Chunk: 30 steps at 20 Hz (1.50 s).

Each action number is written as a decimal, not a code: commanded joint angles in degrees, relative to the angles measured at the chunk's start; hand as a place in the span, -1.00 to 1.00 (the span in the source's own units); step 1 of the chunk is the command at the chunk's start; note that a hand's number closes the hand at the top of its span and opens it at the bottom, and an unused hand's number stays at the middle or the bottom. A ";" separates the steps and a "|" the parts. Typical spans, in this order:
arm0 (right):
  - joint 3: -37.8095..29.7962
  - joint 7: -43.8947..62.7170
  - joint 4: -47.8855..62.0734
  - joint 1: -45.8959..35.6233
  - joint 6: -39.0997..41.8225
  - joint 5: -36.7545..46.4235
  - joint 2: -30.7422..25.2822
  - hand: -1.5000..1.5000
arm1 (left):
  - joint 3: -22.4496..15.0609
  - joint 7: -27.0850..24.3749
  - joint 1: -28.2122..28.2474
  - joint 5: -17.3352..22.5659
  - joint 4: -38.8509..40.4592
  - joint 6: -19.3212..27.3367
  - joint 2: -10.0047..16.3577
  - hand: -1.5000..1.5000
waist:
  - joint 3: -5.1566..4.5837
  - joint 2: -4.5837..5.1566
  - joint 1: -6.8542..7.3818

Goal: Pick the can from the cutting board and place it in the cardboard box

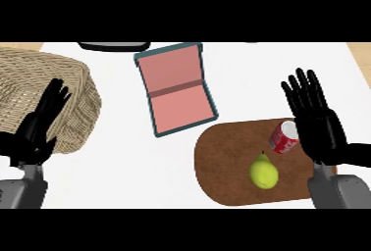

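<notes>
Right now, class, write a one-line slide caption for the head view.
Open right hand beside the can on the board; pear nearby, box open.

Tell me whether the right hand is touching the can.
Cannot tell. In the head view the open right hand overlaps one side of the can, hiding any gap.

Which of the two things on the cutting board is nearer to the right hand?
The red can, lying just beside the right hand; the green pear sits clearly apart from that hand.

Red can [285, 138], brown cutting board [225, 169], yellow-green pear [264, 171].
</notes>
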 commanded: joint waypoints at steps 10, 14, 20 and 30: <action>5.46 6.87 15.88 -15.81 3.51 14.85 -8.95 -1.00 | -7.58 4.77 6.47 -14.55 -3.43 4.90 1.96 0.00 | 0.22 -0.67 -0.69; 0.99 -2.69 25.04 -18.37 12.06 10.97 -10.49 -1.00 | -8.87 5.25 7.09 -16.75 -3.77 6.73 -0.01 0.00 | 0.30 -0.78 -1.13; 6.83 -5.05 24.39 -22.76 20.85 23.13 -24.37 -1.00 | -9.07 6.38 8.08 -17.54 -6.93 6.89 0.22 0.00 | 0.16 -0.96 -1.18; 21.86 -5.66 23.28 -29.82 36.60 39.70 -35.50 -1.00 | -8.17 5.80 9.01 -17.43 -6.46 6.08 0.35 0.00 | 0.06 -0.97 -1.07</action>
